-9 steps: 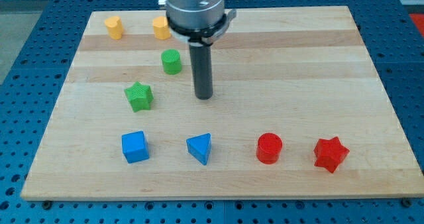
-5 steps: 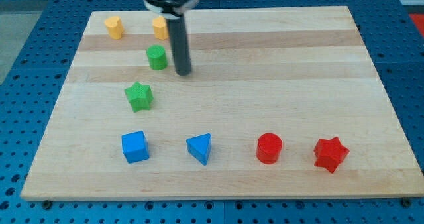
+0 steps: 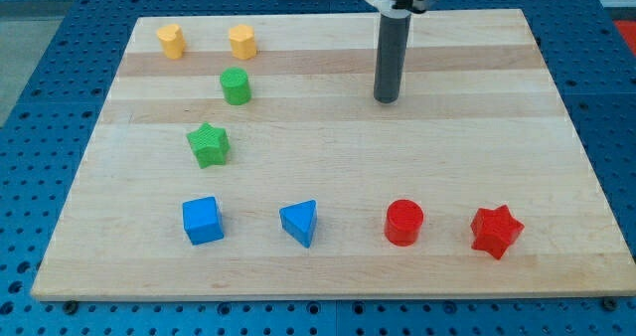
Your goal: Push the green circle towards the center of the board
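The green circle (image 3: 236, 85) is a short, stubby cylinder with a flat round top and ridged sides, a shade of bright grass green. It stands upright on its flat base, its axis vertical, so the round face looks up; being round, it has no long side and points no particular way across the board. It sits on the wooden board (image 3: 477, 147) in the upper-left part, at about ten o'clock from the board's middle.

From the green circle, an orange block (image 3: 242, 41) lies near at twelve o'clock, and a second orange block (image 3: 171, 40) lies farther off at about ten o'clock; the near one looks like a short many-sided piece, the farther one like a heart. A green star (image 3: 209, 144) lies near at about seven o'clock. Along the view's bottom runs a row: a blue cube (image 3: 203, 220), a blue triangle (image 3: 300, 223), a red circle (image 3: 404, 223) and a red star (image 3: 496, 231).

My tip (image 3: 386, 99) rests on the board well apart from the green circle, at roughly three o'clock from it, touching no block. The rod is a bare pusher: it grasps nothing and has nothing to clench or release.
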